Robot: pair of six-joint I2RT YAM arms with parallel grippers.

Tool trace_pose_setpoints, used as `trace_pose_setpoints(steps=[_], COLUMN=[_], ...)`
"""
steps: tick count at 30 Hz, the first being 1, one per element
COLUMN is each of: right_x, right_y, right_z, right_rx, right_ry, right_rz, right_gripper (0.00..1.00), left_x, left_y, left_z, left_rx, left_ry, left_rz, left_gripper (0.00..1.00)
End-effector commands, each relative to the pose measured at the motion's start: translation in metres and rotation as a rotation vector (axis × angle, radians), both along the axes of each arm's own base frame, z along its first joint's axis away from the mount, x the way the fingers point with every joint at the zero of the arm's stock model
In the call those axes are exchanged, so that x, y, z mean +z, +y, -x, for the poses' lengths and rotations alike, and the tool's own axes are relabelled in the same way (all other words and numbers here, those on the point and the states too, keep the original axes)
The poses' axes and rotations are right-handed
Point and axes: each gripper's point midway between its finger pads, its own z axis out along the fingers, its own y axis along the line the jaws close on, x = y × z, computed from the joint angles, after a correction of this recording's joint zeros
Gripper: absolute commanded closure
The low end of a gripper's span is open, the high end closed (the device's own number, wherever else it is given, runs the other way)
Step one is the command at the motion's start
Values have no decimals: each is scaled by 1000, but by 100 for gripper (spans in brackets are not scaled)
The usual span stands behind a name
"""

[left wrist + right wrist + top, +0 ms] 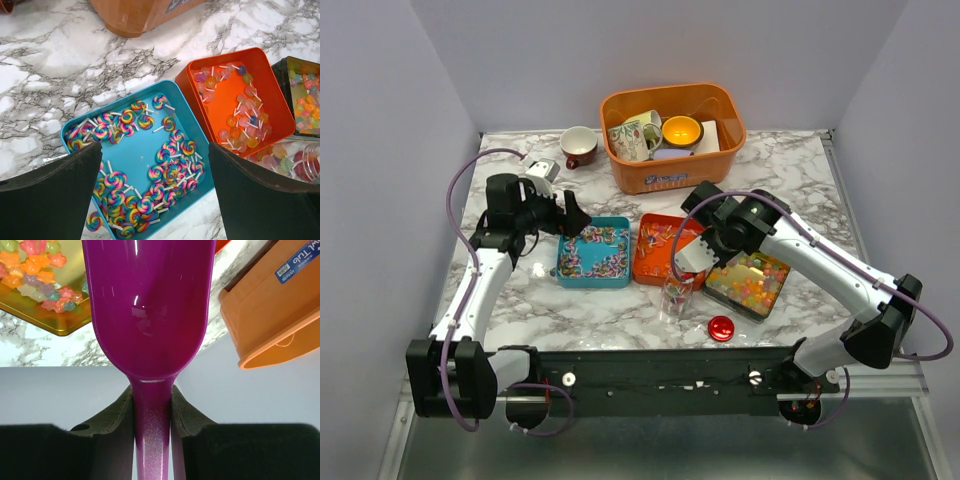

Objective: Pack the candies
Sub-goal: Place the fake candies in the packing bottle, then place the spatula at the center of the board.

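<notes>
The left tool (568, 216) hangs with its jaws wide apart and nothing between them, above a teal rectangular metal tray (137, 150) that holds rainbow swirl lollipop candies (167, 165), thick along its edges and thin in the middle. The right tool (151, 405) is clamped on the handle of a glossy purple plastic scoop (147, 305), whose bowl looks bare. Just right of the teal tray, on the white marble desk (620, 310), an orange rectangular tray (222, 102) carries pale translucent lollipop candies (240, 125). Next to it a dark tin with a gold inside (65, 322) is filled with star-shaped jelly candies (20, 265) in yellow, orange, pink and green. A clear plastic cup (675, 297) stands upright in front of the orange tray; its contents are unclear. A small round red lid (721, 328) lies near it. Behind, an orange plastic tub (670, 175) holds a floral mug (635, 135) and a yellow bowl (682, 130).
</notes>
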Motion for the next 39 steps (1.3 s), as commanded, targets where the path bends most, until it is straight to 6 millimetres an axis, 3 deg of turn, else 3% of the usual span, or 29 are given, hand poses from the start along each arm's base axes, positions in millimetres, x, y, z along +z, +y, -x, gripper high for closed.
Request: trace_pose_setpoints(steps=[1,6,9,10,14,16,20,25,29,33,35,38,39], right_x=[10,0,-6,-8,-33,-48,-78,-116,-157,-176,-181,-188,-187], right_y=[-26,-27,-29,-27,-60,-65,-101,-136,-168,-173,-174,-175,-174], right_z=[21,29,17,6,-30,-52,-85,-127,-145,-157,-161,-168,-169], right_rx=[-1,-77,-301,-375,-872,-1013,-1390,-1589,-1766,-1784,-1781,-1780,-1774], right_ry=[46,62,85,79,139,144,139,56,24,49,49,56,60], right_rz=[83,-5,-191,-264,-581,-728,-1023,-1141,-1136,-1123,-1123,-1118,-1118], right_gripper=[99,99,99,99,99,99,99,99,99,99,96,75,63], left_x=[7,2,0,0,-2,-4,-11,-20,-30,-27,-29,-29,-30], left_y=[-2,1,4,3,11,13,15,12,10,14,17,14,17], left_z=[-8,-8,-7,-7,-14,-16,-16,-16,-19,-34,-38,-47,-51], left_rx=[-7,5,0,-4,52,63,52,6,-47,-75,-65,-64,-39], left_ry=[2,10,-7,-6,25,73,135,155,165,112,109,115,120], left_rz=[18,-4,-27,-33,-69,-82,-126,-203,-269,-419,-490,-508,-529], left_gripper=[1,1,1,1,1,1,1,1,1,1,1,1,1])
